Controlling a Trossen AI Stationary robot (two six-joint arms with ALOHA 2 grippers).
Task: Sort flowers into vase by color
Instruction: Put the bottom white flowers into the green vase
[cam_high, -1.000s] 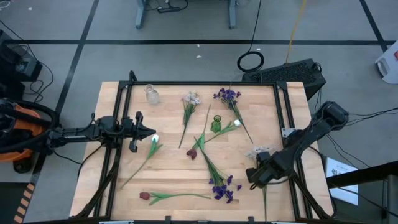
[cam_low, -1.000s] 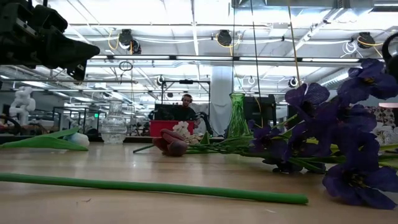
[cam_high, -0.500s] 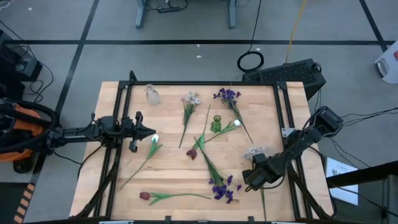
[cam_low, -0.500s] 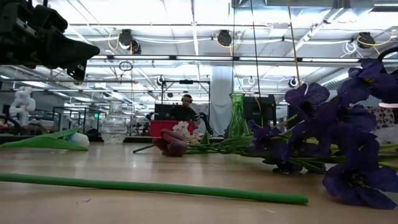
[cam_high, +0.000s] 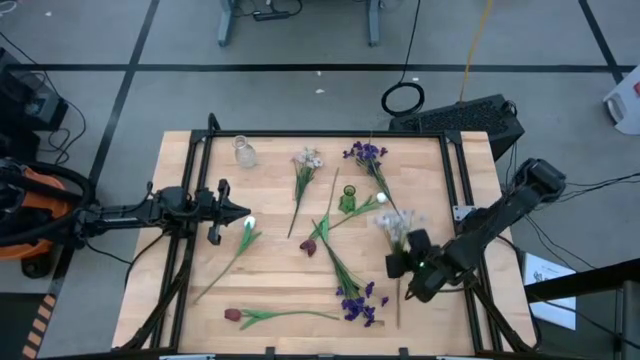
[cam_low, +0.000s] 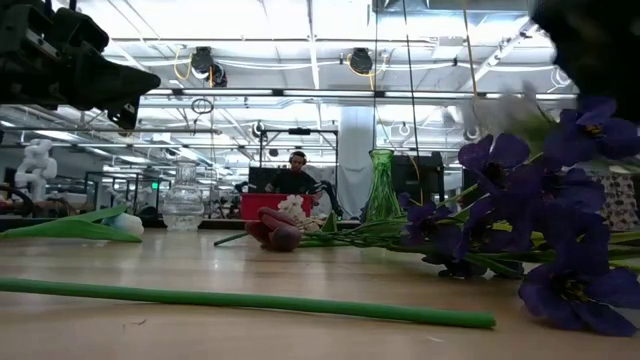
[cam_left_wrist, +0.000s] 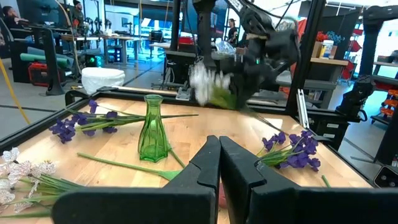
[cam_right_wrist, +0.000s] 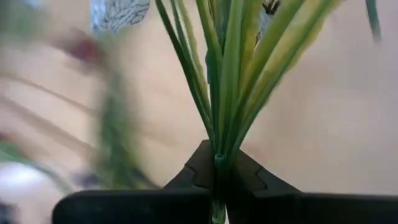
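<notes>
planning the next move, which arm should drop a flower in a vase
Right. The right gripper is already shut on the pale flower, lifted near the green vase. The left gripper is shut and empty at the table's left.

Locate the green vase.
In the high view, the green vase stands just right of the table's centre, between the purple-blue flower and the dark red tulip.

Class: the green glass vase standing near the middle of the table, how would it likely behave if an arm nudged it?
The green vase looks tall and narrow with a small flared foot, so it would probably tip rather than slide. It appears to be empty glass, so likely light, smooth to grip, and breakable if it fell.
</notes>
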